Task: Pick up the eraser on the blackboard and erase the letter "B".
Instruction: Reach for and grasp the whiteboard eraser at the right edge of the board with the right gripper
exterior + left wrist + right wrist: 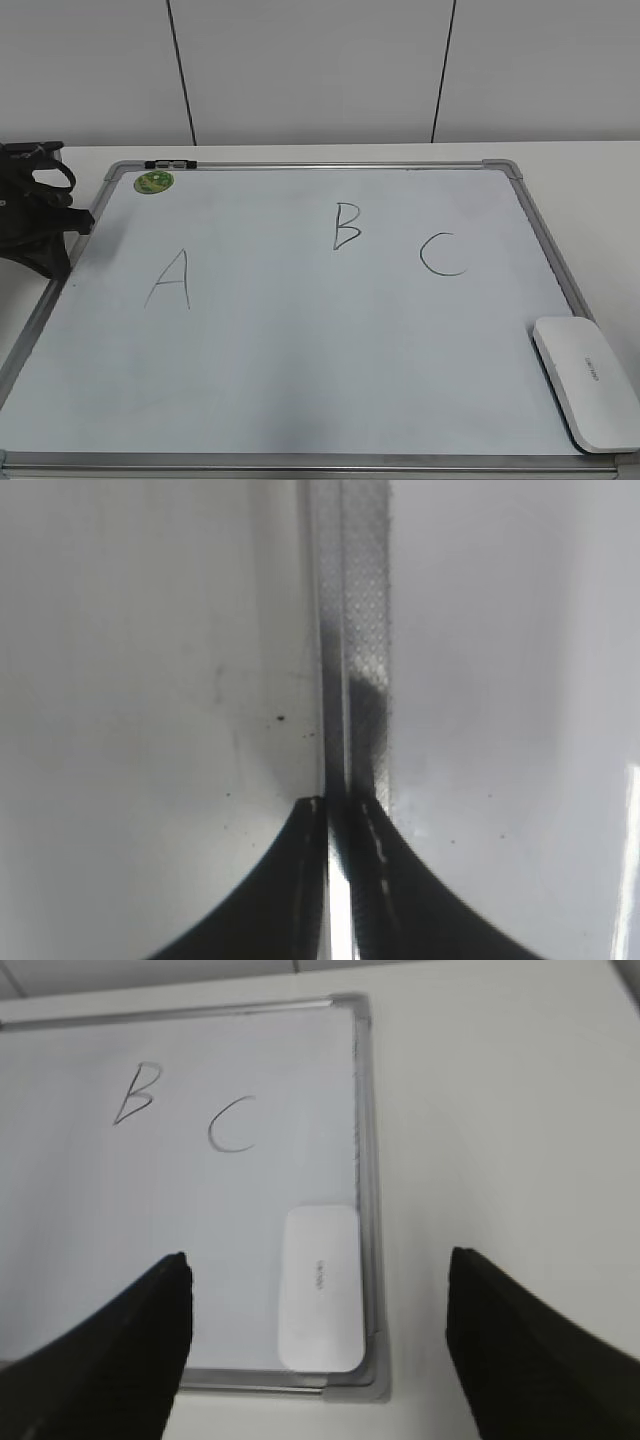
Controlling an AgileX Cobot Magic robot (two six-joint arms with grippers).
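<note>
Exterior view looks down at a slant on the blackboard [300, 400], really a white dry-erase board in a grey metal frame, lying flat on a white table [580, 170]. Three thin dark hand-drawn letters cross it: "A" [170, 280] on the left, the letter "B" [346, 226] in the middle, "C" [443, 254] on the right. A round green sticker [154, 182] sits near the far left corner. The eraser [587, 381], a white rounded block with small grey lettering on top, lies at the near right corner of the board, its long side along the right frame.

The left gripper [40, 215] rests at the board's left edge; the left wrist view shows its dark fingers drawn together over the frame strip, holding nothing. The right wrist view shows the right gripper [318, 1335] high above the eraser, its jaws spread wide and empty, the eraser lying between and below the two fingers.

Likely risks: a finger may land on the raised frame beside the eraser and spoil the grip; the smooth plastic may slip; and with "C" close to "B", a broad wipe could smear the neighbouring letter.
</note>
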